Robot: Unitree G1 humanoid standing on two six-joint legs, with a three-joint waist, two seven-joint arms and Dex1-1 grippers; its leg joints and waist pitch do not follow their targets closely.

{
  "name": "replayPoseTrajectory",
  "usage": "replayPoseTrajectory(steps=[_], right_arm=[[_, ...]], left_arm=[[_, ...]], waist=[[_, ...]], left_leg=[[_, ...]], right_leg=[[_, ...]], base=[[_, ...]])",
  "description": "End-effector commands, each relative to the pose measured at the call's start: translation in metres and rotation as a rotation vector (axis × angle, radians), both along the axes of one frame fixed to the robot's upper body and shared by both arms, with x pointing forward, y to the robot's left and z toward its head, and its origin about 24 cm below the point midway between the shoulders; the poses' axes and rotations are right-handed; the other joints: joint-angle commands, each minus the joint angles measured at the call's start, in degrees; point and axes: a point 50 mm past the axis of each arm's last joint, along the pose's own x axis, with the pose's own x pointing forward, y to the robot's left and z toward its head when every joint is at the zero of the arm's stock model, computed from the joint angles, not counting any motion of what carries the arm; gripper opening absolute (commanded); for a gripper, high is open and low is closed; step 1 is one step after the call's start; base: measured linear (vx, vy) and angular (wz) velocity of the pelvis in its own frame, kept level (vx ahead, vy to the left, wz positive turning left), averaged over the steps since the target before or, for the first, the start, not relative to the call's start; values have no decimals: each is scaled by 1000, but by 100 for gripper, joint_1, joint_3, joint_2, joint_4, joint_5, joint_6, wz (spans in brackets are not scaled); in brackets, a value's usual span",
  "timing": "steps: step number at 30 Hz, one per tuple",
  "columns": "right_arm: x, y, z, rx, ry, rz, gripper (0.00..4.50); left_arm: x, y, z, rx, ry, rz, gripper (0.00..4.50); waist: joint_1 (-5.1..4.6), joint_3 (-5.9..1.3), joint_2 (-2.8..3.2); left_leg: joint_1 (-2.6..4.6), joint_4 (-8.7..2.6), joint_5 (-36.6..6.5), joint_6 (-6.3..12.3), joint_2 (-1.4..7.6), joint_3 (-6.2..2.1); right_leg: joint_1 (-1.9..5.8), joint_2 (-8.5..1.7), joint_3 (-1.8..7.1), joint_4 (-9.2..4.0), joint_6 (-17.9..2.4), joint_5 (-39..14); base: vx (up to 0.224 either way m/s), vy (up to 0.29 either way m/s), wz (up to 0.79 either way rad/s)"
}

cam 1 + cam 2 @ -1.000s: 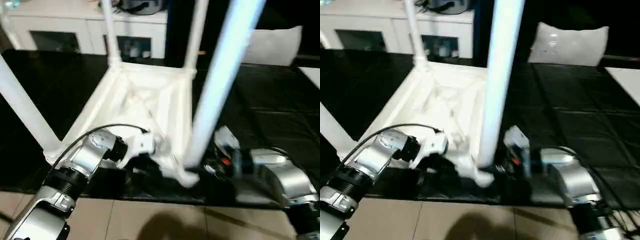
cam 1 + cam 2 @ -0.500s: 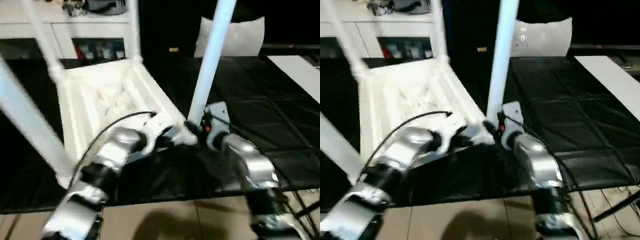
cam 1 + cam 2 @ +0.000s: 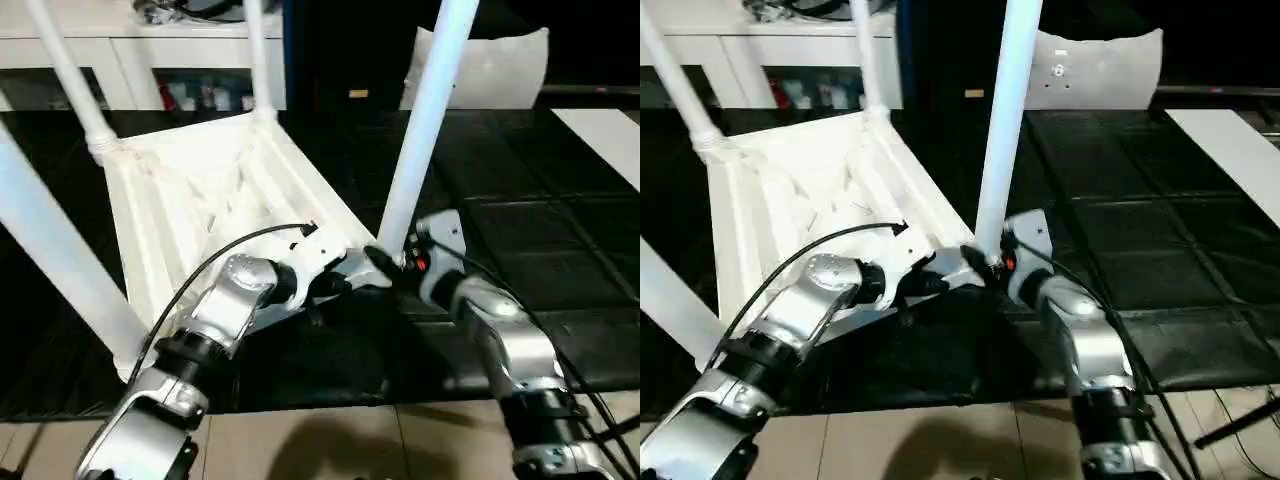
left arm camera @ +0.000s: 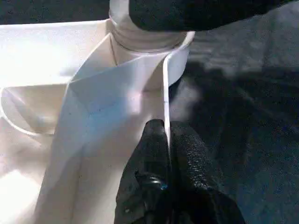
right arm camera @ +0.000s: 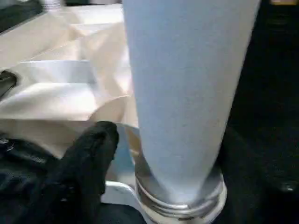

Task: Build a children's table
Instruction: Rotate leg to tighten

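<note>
Upside down, our children's table point(image 3: 210, 200) points four legs upward; left gripper point(image 4: 167, 135) pinches its rim, right gripper point(image 3: 392, 262) spread around the nearest leg point(image 3: 425, 120).

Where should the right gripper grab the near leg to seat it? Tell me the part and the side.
Judging from its pose, grip the near leg low on its round shaft, just above the threaded collar at the corner socket. Come from the robot's right, the open side, since the tabletop and left gripper crowd the other.

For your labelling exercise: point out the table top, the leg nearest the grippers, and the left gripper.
table top point(image 3: 190, 215), left eye view, ribbed underside.
leg point(image 3: 425, 120), left eye view, mid-tube.
left gripper point(image 4: 167, 140), left wrist view, between fingertips.
</note>
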Motion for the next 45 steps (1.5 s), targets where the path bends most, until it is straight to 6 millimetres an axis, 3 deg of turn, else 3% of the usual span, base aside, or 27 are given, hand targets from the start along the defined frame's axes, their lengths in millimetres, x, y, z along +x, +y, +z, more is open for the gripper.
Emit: replayPoseTrajectory(steps=[1,6,9,14,16,21,25,26,33,35,45], right_arm=[[-6,3,5,3,-31,127,380],[-15,-18,12,-109,-103,331,408],[-20,-25,15,-109,-99,437,408],[-24,-34,13,-145,-78,597,408],[-27,-34,13,-128,-43,677,373],[-32,-32,11,-108,3,801,330],[-32,-31,11,-100,13,828,296],[-33,-30,11,-94,13,845,286],[-36,-29,9,-63,60,924,239],[-37,-28,9,-63,68,938,207],[-41,-25,6,-40,93,955,193]], left_arm=[[-4,-7,11,-35,-40,-103,0],[-15,8,6,20,-36,-297,0],[-19,15,4,62,-35,-375,0],[-23,25,2,108,-16,-480,0],[-27,28,2,118,-1,-535,0],[-32,30,2,139,16,-619,0],[-33,31,2,145,20,-634,0],[-33,31,1,147,20,-639,0],[-33,35,1,154,27,-653,0],[-33,36,1,157,29,-654,0],[-31,37,1,144,42,-628,0]], waist=[[51,-417,10],[186,-430,-3],[261,-431,-5],[342,-438,-16],[360,-443,-45],[439,-450,-31],[462,-448,-33],[462,-451,-81],[471,-456,-64],[475,-457,-68],[477,-458,-58]], left_leg=[[-80,-350,211,679,418,-156],[-68,-347,160,652,403,-145],[-52,-352,176,696,445,-150],[-51,-352,196,643,430,-134],[-62,-344,225,688,439,-132],[-55,-341,273,679,448,-122],[-43,-347,259,604,474,-131],[-61,-346,264,590,446,-121],[-57,-342,269,588,443,-118],[-67,-341,275,578,435,-117],[-63,-342,229,525,422,-113]], right_leg=[[506,-685,559,-450,89,-1247],[491,-663,546,-472,362,-1469],[471,-660,556,-443,334,-1391],[476,-665,545,-447,312,-1453],[481,-662,545,-429,301,-1407],[464,-662,540,-421,280,-1430],[458,-674,540,-424,280,-1478],[478,-673,538,-414,324,-1507],[463,-648,522,-437,455,-1557],[471,-653,523,-433,476,-1546],[467,-624,500,-462,620,-1637]], base=[[0,0,0],[0,0,0],[0,0,0],[0,0,0],[0,0,0],[0,0,0],[0,0,0],[0,0,0],[0,0,0],[0,0,0],[0,0,0]])
